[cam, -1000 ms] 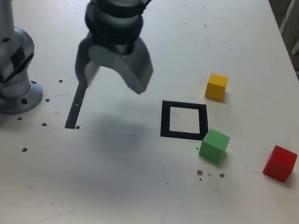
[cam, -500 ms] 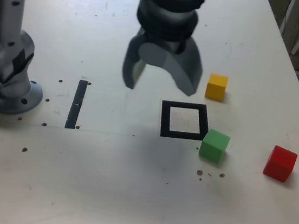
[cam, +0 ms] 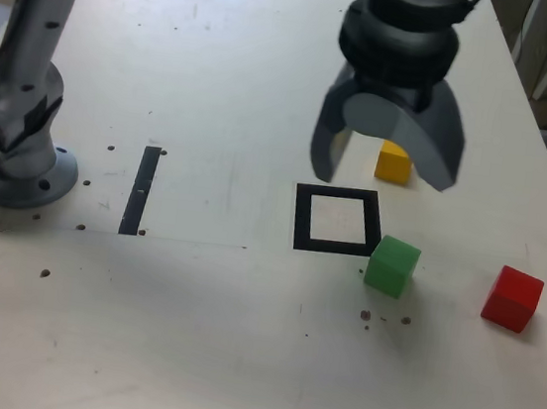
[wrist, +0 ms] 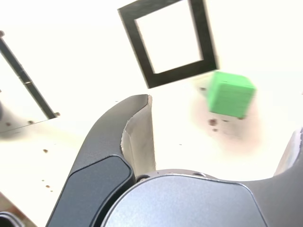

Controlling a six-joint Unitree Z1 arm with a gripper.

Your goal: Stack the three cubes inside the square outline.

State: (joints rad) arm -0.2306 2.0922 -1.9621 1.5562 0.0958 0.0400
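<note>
A: Locating the task items first: where do we find them relative to the claw (cam: pixel 383 163)?

B: In the exterior view we see the claw raised above the desk (cam: pixel 188 334), near the green cube. The yellow cube (cam: pixel 393 163) sits behind the claw, partly hidden between its two fingers. The green cube (cam: pixel 392 266) rests at the outline's near corner on the exterior view's right, touching or just beside the black border, farther from the camera than the claw. The red cube (cam: pixel 513 298) lies well apart, further to the exterior view's right.

A: And the claw's state?

B: We read the jaws as spread wide, with nothing between them and no contact with any cube. The wrist view confirms this: the green cube (wrist: pixel 229 94) and the outline (wrist: pixel 166 40) appear past the fingers (wrist: pixel 137 137), on the desk surface.

A: Are any cubes inside the outline?

B: We see none; its pale centre is bare.
</note>
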